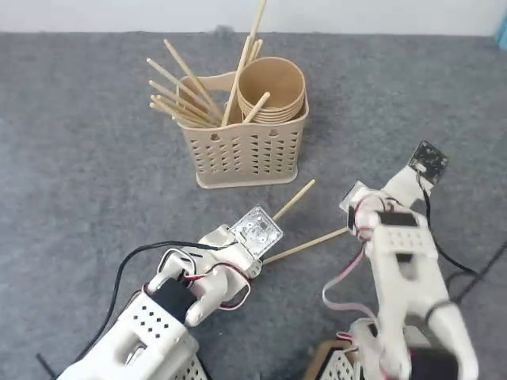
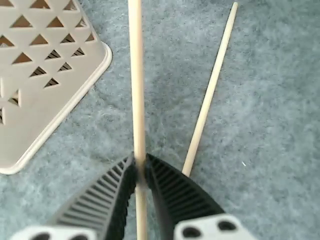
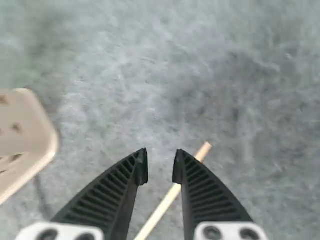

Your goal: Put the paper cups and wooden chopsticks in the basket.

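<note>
Left claw [image 2: 140,164] (chopstick [image 2: 135,75] inside) beside basket [image 2: 50,100].

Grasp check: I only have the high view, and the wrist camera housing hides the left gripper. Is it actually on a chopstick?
Observer: Yes. The left wrist view shows the left gripper shut on a chopstick, the one lying nearer the basket.
Operator: And the right gripper? It's hidden from me too.
Observer: The right gripper is open. It sits above the end of the other chopstick, which lies loose on the carpet, not gripped.
</note>
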You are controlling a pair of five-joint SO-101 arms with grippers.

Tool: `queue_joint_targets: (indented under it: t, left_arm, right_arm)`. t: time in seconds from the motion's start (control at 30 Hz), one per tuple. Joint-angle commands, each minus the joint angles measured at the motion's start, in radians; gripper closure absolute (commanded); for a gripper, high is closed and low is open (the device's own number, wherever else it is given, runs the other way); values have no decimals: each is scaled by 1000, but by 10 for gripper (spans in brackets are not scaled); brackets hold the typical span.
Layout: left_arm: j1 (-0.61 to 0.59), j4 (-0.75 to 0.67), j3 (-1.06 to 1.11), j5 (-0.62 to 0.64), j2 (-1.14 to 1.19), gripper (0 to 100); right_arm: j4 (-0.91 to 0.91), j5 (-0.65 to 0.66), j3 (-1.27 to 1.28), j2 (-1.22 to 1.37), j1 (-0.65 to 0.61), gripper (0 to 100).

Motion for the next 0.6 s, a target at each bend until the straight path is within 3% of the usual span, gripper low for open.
queue_joint_targets:
  t: [0.0,0.4,0.57]
  left_arm:
    - [-5,-14,-4,-5,-25,987]
    - [-6,-14,-2,-5,-25,987]
    - [-6,-14,-2,-5,-25,987]
  right_arm:
    - [88,-17,-153,137,-15,935]
    - [150,-17,-282,312,-7,920]
    - [260,-2,-382,312,68,918]
